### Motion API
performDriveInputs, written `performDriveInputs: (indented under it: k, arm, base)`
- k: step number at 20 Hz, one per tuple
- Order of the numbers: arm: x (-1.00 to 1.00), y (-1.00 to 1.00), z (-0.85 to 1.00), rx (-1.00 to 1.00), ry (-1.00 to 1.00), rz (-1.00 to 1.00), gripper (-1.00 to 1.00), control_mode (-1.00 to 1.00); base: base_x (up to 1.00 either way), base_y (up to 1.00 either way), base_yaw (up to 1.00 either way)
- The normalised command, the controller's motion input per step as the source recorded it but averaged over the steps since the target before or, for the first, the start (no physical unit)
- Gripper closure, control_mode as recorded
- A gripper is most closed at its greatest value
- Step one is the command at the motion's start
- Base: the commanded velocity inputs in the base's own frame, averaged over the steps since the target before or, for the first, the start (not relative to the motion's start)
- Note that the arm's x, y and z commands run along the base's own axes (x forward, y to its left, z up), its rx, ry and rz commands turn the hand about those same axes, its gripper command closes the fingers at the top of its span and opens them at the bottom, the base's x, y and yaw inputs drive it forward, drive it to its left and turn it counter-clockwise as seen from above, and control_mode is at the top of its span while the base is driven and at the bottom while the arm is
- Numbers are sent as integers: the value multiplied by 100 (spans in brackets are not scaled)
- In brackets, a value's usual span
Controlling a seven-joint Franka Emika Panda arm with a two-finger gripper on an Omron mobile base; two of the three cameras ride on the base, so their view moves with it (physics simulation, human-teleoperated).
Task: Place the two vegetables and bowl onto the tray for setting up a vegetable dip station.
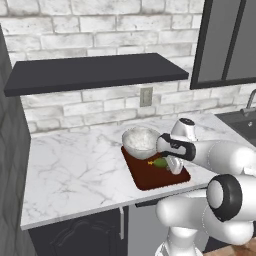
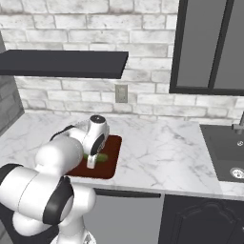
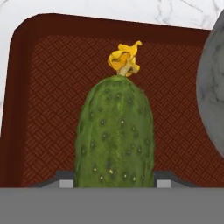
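Left base view, tray: the dark red tray (image 1: 150,181) lies on the marble surface (image 1: 75,170), near its front edge.
Left base view, bowl: the bowl (image 1: 140,142) sits at the tray's far end; it looks to be resting on the tray, though its footing is hard to make out from here.
Left base view, cucumber: the cucumber (image 1: 161,162) shows green in the middle of the tray, with the end effector (image 1: 172,165) low over it, right at the cucumber's side.
Right base view, arm: the arm's white body covers much of the tray (image 2: 110,164); a strip of the cucumber (image 2: 99,157) peeks out beside the hand, above the tray.
Right base view, extras: this side adds the sink (image 2: 228,157), well apart to the right, which the left camera catches at its edge.
Hand view, cucumber: close up, the bumpy cucumber (image 3: 114,135) with its yellow flower tip stands between the two finger tips (image 3: 66,183), over the tray's patterned floor (image 3: 48,109).
Hand view, grip: jaws part-closed against the cucumber's sides, so it reads as clamped, not yet let go.
Hand view, bowl: the bowl's grey wall (image 3: 212,96) curves in just beside the cucumber.
Progress: bowl apparently placed, cucumber at the tray awaiting release.
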Motion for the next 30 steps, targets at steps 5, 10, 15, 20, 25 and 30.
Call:
performDriveInputs:
  k: [5, 10, 15, 20, 25, 30]
  arm:
    - [7, 6, -10, 0, 0, 2, 100, -100]
    - [7, 4, -8, 0, 0, 4, 100, -100]
    - [-4, 2, -11, 0, 0, 7, 100, -100]
    - [-9, 1, -14, -1, 4, 7, 100, -100]
    - [-1, 5, -14, -2, 9, 2, 100, -100]
    - [0, 10, -14, 0, 13, 0, 100, -100]
  base:
    - [0, 0, 0]
    - [0, 0, 0]
    - [0, 0, 0]
    - [0, 0, 0]
    - [0, 0, 0]
    - [0, 0, 0]
